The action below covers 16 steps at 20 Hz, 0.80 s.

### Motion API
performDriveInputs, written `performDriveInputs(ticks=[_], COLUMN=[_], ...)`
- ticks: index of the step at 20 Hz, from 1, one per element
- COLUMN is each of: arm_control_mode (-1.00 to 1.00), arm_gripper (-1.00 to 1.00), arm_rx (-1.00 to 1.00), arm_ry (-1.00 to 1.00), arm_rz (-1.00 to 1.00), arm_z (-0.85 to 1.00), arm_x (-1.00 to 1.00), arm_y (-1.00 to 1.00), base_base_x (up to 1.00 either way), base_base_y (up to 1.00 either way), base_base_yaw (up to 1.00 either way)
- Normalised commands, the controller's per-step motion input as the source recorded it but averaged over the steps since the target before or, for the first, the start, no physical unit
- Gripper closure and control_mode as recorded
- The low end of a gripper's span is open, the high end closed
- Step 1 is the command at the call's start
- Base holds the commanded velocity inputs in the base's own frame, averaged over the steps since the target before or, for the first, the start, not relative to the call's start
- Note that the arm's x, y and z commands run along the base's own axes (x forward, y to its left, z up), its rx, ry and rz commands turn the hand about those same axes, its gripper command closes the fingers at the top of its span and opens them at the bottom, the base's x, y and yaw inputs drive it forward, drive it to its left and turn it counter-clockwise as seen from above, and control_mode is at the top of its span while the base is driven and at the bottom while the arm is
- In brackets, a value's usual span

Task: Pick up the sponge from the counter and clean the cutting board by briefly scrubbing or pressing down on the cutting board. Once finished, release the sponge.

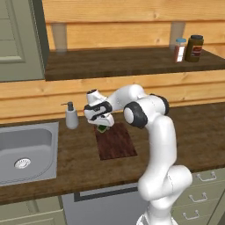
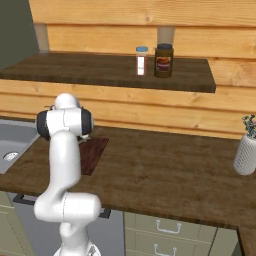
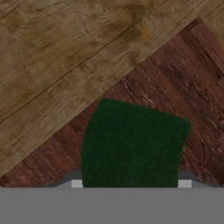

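Dark brown wood-grain counter runs across the kitchen under me, with pale drawers below its front edge. My pincer hangs over the far end of the cutting board, a dark reddish-brown rectangle lying flat on that worktop. Between my fingers sits the sponge — I am pinching it, and from the hand camera its green face covers part of the board's grain, with the board's edge and browner counter beyond. From the left base camera a bit of green shows just under my hand. Left of the board stand a soap dispenser and the steel sink. Farther back, on the higher shelf — a white-labelled bottle and a dark jar. At the counter's right end stands a white vase.
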Motion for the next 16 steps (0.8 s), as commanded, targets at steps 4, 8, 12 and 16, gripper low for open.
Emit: performDriveInputs(ticks=[4, 8, 12, 16], arm_control_mode=[-1.00, -1.00, -1.00, -1.00], arm_gripper=[1.00, 1.00, 1.00, 1.00], arm_rx=[-0.02, -0.03, -0.04, -0.07], arm_ry=[0.01, -0.01, -0.05, -0.11], arm_rz=[0.02, 0.04, 0.06, 0.07], arm_z=[-0.22, -0.20, -0.21, -0.27], arm_x=[-0.75, -1.00, -0.99, -1.00], arm_y=[0.03, -0.07, 0.00, 0.00], base_base_x=[0.00, 0.00, 0.00, 0.00], base_base_y=[0.00, 0.00, 0.00, 0.00], base_base_yaw=[0.00, 0.00, 0.00, 0.00])
